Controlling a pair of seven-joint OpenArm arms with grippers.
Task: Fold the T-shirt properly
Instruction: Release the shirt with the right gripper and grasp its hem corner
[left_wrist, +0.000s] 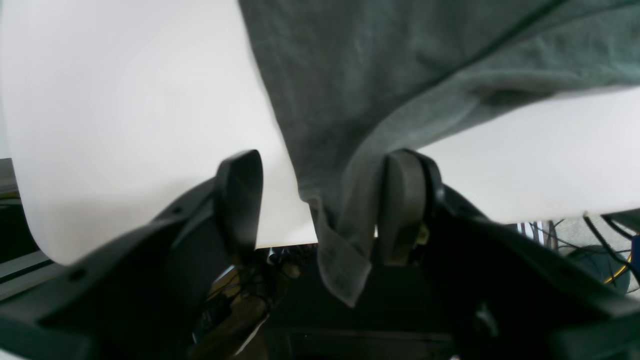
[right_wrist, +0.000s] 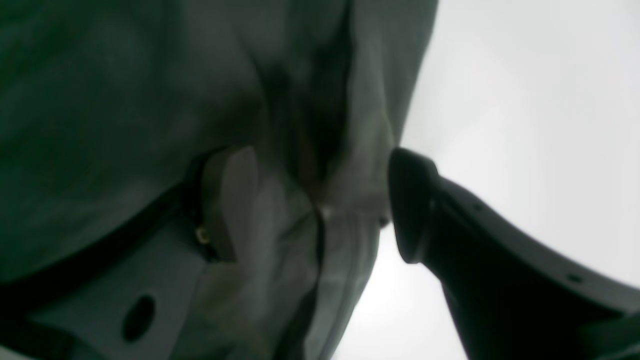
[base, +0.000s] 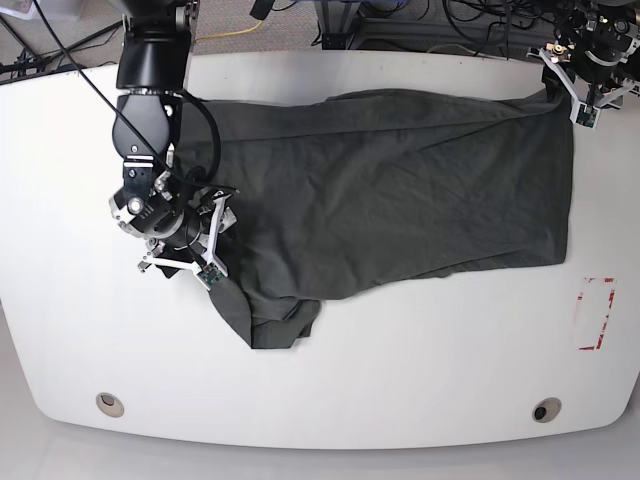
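T-shirt (base: 400, 190) spread at frame centre; corners sat between parted jaws of left gripper (left_wrist: 320, 192) and right gripper (right_wrist: 320, 205). Pinch needed before fold.

The white bench (base: 400, 370) with rounded corners carries the dark charcoal T-shirt (base: 400, 190), which lies spread across its middle from about 9 o'clock to 3 o'clock, with a bunched, folded corner sagging toward 7 o'clock. Near the bench's 4 o'clock edge, just apart from the cloth, sits a red-outlined rectangle mark (base: 598, 313). Two round fittings (base: 110, 404) are set in the surface along the 6 o'clock edge, one toward each corner.
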